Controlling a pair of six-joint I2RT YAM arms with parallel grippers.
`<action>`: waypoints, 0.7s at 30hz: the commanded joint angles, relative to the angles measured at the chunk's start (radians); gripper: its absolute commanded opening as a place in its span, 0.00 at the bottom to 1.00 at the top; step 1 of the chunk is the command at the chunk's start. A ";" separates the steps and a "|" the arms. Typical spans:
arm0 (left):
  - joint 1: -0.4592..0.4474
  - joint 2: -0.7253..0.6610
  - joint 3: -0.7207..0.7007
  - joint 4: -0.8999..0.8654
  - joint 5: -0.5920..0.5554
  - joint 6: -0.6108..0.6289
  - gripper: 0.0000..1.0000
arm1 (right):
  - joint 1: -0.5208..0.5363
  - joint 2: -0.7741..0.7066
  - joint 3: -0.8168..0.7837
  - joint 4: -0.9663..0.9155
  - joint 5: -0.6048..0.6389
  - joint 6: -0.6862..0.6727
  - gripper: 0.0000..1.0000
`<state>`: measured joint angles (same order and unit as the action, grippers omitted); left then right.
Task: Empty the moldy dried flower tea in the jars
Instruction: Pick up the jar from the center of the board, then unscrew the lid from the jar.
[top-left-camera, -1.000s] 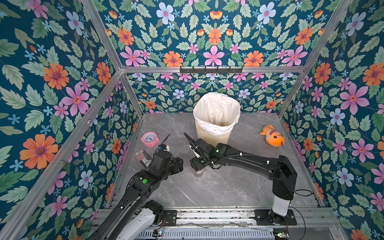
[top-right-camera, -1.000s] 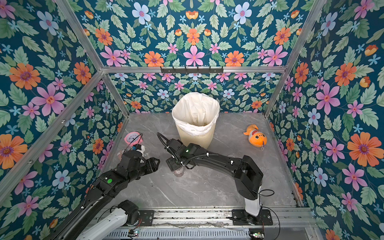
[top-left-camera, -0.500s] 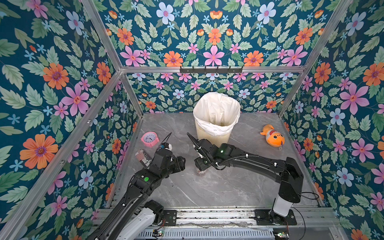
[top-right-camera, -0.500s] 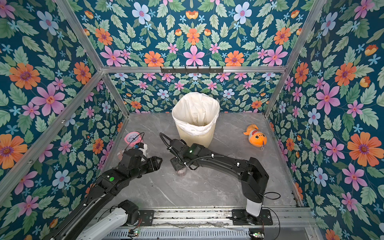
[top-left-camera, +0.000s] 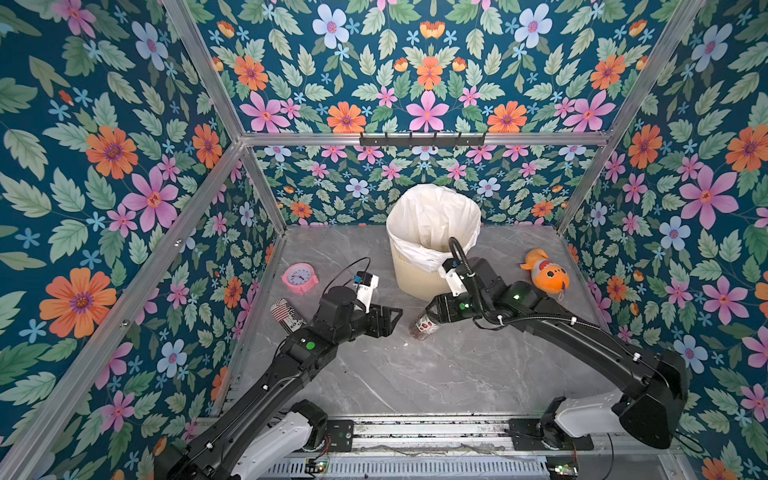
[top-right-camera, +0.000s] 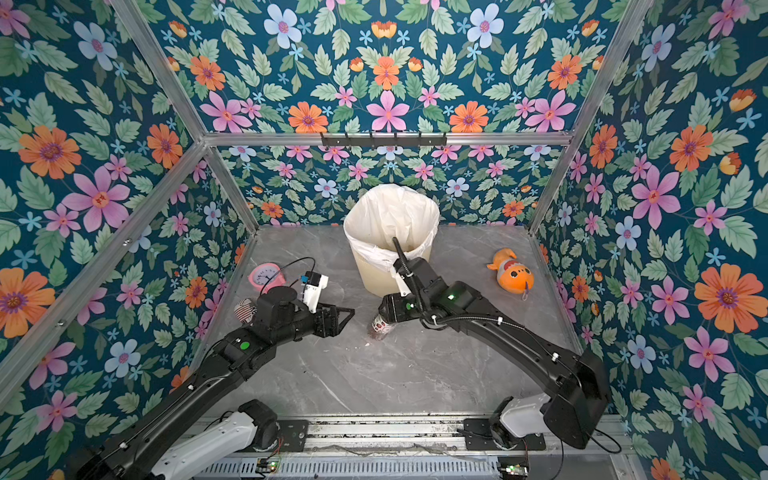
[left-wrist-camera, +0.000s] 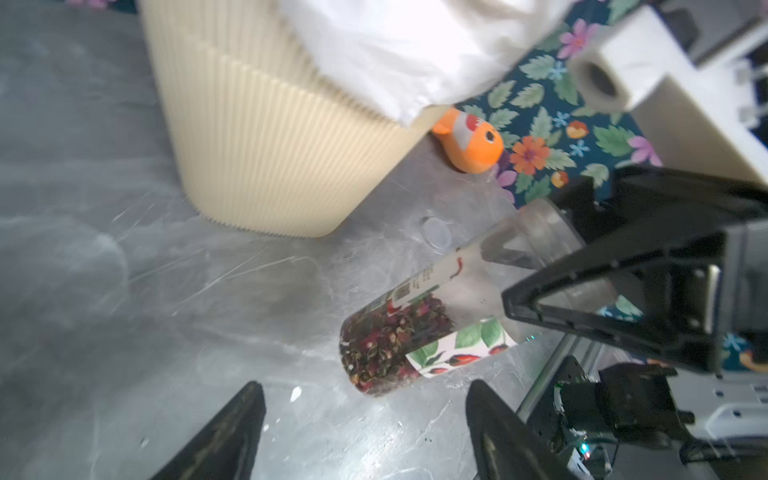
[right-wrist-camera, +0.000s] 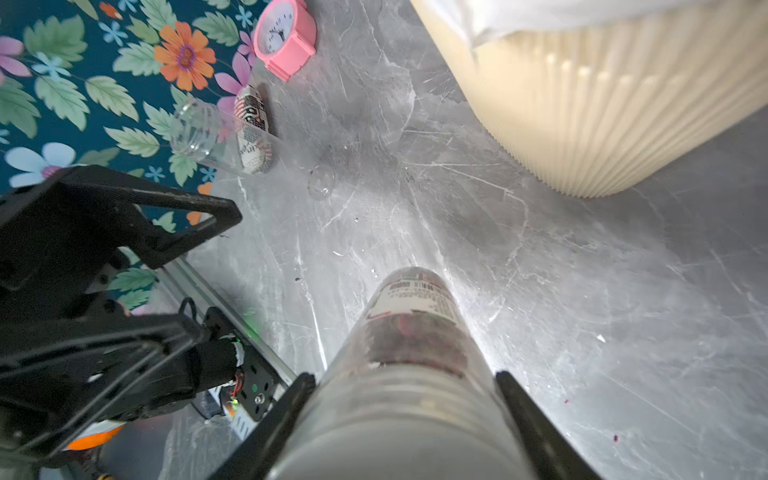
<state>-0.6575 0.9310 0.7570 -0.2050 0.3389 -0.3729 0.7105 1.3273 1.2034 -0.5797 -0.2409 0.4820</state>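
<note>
While the left tool (top-left-camera: 394, 324) stands spread and empty just beside its low end, the labelled jar (left-wrist-camera: 457, 291) hangs tilted over the surface (top-left-camera: 415, 374). We read its long axis as running from that tool up into the right tool (right-wrist-camera: 403, 376), which pinches the neck. The moldy dried flower tea (left-wrist-camera: 390, 345) sits packed in the low, closed end. Beyond stands the lined bin (top-left-camera: 419, 274), nearer our right arm, so we judge the neck must swing round over its rim.
</note>
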 joint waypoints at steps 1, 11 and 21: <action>-0.072 0.049 0.024 0.160 0.023 0.185 0.80 | -0.054 -0.056 -0.024 0.032 -0.134 0.040 0.59; -0.205 0.157 0.013 0.331 0.048 0.514 0.81 | -0.114 -0.146 -0.029 -0.030 -0.232 0.048 0.59; -0.254 0.251 0.026 0.395 0.171 0.610 0.82 | -0.148 -0.187 -0.051 -0.036 -0.299 0.060 0.59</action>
<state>-0.9070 1.1725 0.7731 0.1349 0.4587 0.1913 0.5644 1.1465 1.1542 -0.6342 -0.5014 0.5247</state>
